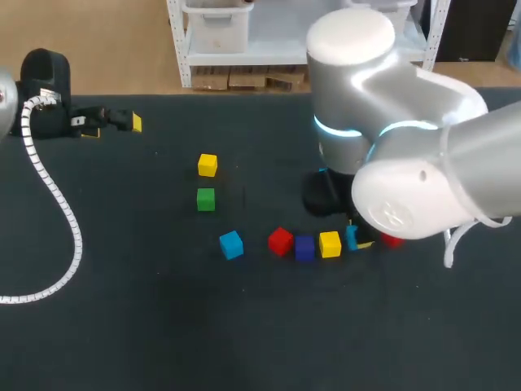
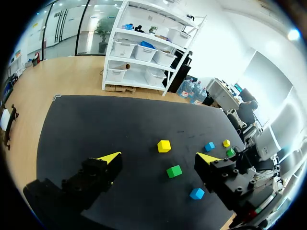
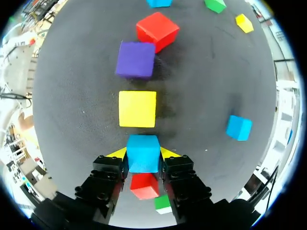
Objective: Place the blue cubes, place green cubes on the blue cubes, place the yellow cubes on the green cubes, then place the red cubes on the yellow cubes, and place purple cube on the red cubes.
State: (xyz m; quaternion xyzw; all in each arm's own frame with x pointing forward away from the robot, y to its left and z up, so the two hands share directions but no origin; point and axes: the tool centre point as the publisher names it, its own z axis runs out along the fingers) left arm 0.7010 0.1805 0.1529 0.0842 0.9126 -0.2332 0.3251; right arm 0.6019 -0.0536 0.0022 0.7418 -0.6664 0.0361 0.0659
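My right gripper (image 3: 143,152) is shut on a light blue cube (image 3: 143,154), its yellow tips pressed to two opposite sides. Ahead of it a yellow cube (image 3: 137,109), a purple cube (image 3: 135,59) and a red cube (image 3: 157,29) lie in a row. Behind the tips, under the gripper, are another red cube (image 3: 144,186) and a green cube (image 3: 163,203). In the head view the held cube (image 1: 352,237) is at the right end of that row. My left gripper (image 2: 158,157) stands open and empty at the far left of the table (image 1: 114,128).
A second light blue cube (image 1: 231,244) lies left of the row, with a green cube (image 1: 205,199) and a yellow cube (image 1: 207,164) behind it. A white ribbed cable (image 1: 57,204) trails over the black table's left side. My right arm hides the right of the table.
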